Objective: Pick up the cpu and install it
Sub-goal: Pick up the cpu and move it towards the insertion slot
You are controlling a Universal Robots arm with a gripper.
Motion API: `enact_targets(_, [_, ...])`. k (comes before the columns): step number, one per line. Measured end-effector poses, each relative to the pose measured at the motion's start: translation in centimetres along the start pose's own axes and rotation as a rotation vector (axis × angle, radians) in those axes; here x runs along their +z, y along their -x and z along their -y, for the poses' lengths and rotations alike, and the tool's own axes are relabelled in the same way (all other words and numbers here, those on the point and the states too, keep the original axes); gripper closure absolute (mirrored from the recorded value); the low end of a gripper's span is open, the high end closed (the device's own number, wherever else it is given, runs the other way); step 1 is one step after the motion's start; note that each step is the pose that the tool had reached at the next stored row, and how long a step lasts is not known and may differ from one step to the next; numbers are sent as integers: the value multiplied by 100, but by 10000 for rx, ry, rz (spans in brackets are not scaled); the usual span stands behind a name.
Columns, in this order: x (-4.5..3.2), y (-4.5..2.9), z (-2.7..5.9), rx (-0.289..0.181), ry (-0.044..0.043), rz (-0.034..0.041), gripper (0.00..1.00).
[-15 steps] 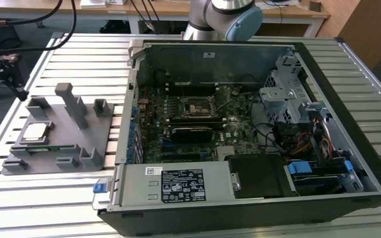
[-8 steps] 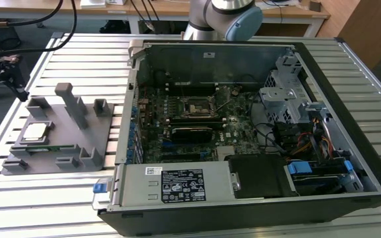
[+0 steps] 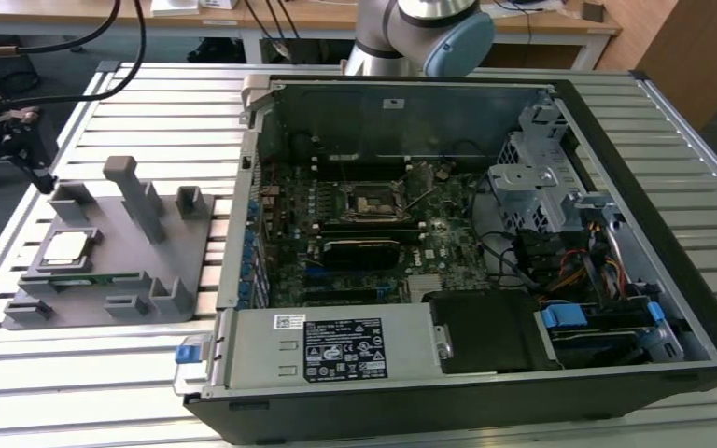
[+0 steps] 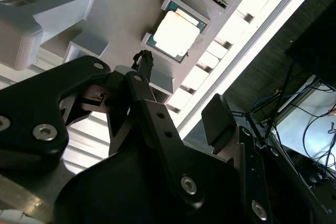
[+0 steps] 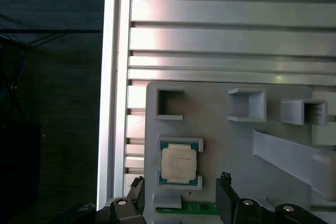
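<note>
Slatted metal table (image 3: 160, 93); cpu (image 5: 178, 163) lies unlifted in the grey tray (image 5: 226, 140), gripper (image 5: 181, 183) open and empty over it; motherboard socket (image 3: 368, 203) looks unfilled.

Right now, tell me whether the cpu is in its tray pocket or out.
In. The cpu lies flat in its framed pocket on the grey tray; the open claw holds nothing.

I see the cpu (image 5: 178, 164) seated in a tray (image 5: 220, 129) pocket on the slatted worktop (image 5: 231, 40); my tool (image 5: 181, 183) has its jaws spread, well above the tray.
</note>
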State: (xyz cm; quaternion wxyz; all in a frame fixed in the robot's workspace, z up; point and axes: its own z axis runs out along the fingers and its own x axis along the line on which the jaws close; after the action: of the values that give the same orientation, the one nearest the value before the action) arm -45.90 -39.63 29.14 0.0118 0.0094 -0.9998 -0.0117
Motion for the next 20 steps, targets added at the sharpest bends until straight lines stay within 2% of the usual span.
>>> enact_targets(10, [81,2,2,1,-1,-13,36])
enact_targets(20, [255,6,11,5,1,-23,36])
